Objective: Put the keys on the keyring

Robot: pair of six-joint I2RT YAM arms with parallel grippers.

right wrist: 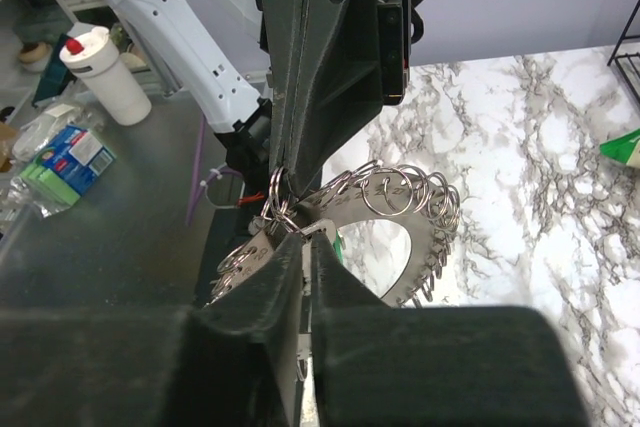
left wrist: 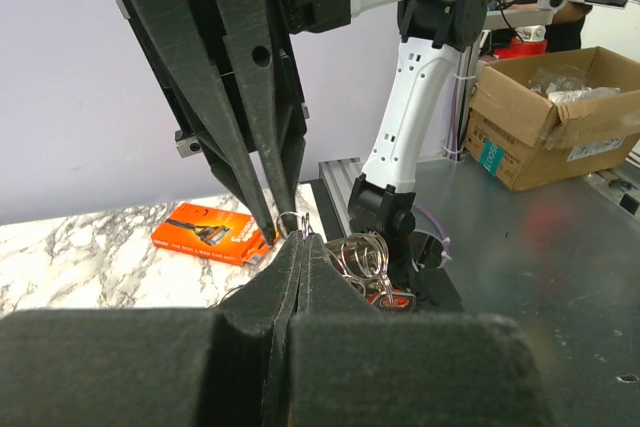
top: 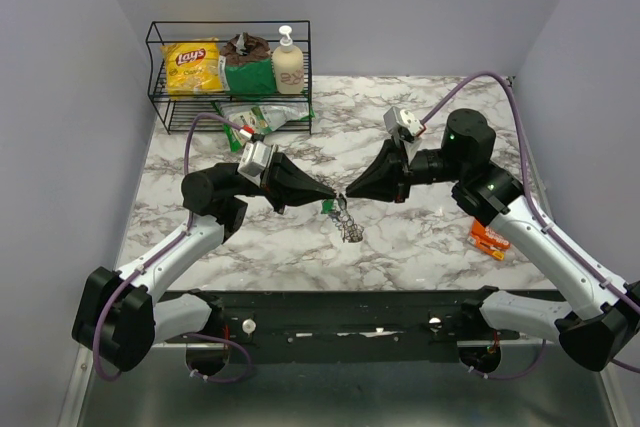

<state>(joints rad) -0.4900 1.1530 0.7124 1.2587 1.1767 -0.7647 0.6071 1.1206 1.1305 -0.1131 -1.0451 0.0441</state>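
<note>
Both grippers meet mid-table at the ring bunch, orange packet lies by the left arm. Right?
No: the orange packet lies by the right arm, per the top external view. The left gripper and right gripper do meet mid-table at the ring bunch.

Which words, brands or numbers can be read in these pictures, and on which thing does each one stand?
"Lay's": on the yellow chip bag in the wire rack.
Smaller word below that logo: too small to read.
Orange packet: print too small to read.
Cardboard box: label blurred.
Blue packet: text blurred.
</note>
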